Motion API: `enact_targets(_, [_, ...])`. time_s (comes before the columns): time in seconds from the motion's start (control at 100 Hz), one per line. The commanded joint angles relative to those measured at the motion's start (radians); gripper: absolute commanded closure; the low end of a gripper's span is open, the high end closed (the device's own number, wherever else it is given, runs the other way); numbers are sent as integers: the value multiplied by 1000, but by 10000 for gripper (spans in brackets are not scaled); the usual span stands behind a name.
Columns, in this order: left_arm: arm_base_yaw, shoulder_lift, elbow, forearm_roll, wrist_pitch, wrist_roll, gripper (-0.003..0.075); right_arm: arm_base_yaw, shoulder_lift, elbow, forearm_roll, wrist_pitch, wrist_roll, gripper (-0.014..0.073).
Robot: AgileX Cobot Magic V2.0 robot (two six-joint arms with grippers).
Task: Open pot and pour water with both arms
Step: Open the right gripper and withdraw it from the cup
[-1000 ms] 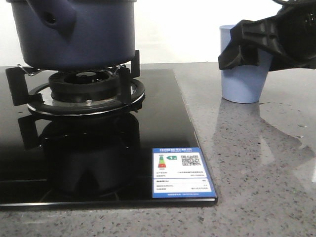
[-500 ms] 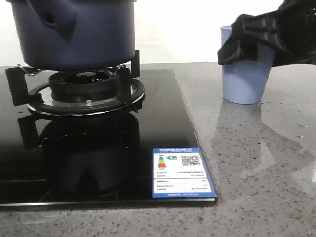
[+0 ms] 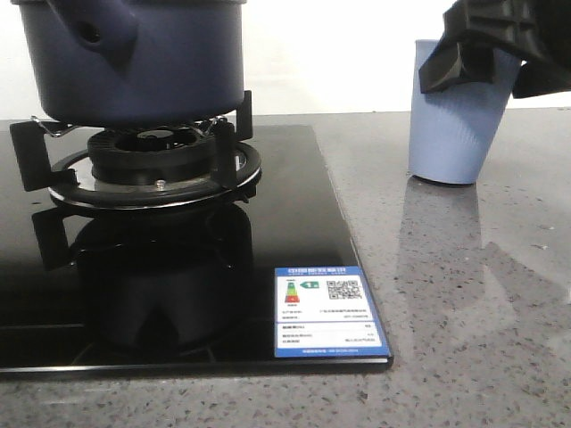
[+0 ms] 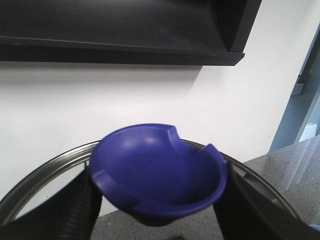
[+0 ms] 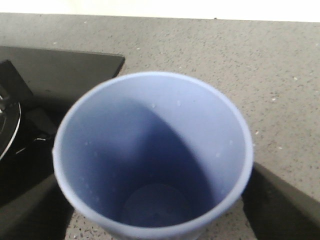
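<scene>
Two claws are mine. My right claw [image 3: 486, 45] is closed around the upper part of the cup [image 3: 457, 116], a light blue ribbed one whose base sits on the grey speckled counter [image 3: 464, 294] to the right of the hob [image 3: 268, 267]. From my right wrist I look straight down into the cup [image 5: 152, 160]; it looks empty, with a few small droplets on its inner wall.

My left claw [image 4: 155, 205] grips a deep blue knob [image 4: 157, 170] between its fingers [image 4: 80, 210], and a round metal rim [image 4: 45, 170] shows behind the knob, so I take it for a lid; I cannot see that claw in the front view.

The pot [image 3: 134, 58] stands on the black burner [image 3: 156, 165] at the back left of the glossy hob, its stubby side tube [image 3: 94, 27] with a hole facing the camera. Its top is cut off by the frame.

One sticker [image 3: 328, 310] lies at the hob's near right corner: blue-bordered, with a coloured energy-rating scale and a QR code. Its print is too small to read.
</scene>
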Motion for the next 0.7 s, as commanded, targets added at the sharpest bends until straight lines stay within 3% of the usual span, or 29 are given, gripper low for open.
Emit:
enact_targets(0.0, [0, -34, -43, -65, 12, 0, 309, -6, -37, -24, 9, -34, 12, 15])
enact_targets(0.69, [0, -34, -43, -65, 7, 0, 309, 117, -49, 17, 18, 95, 27, 15])
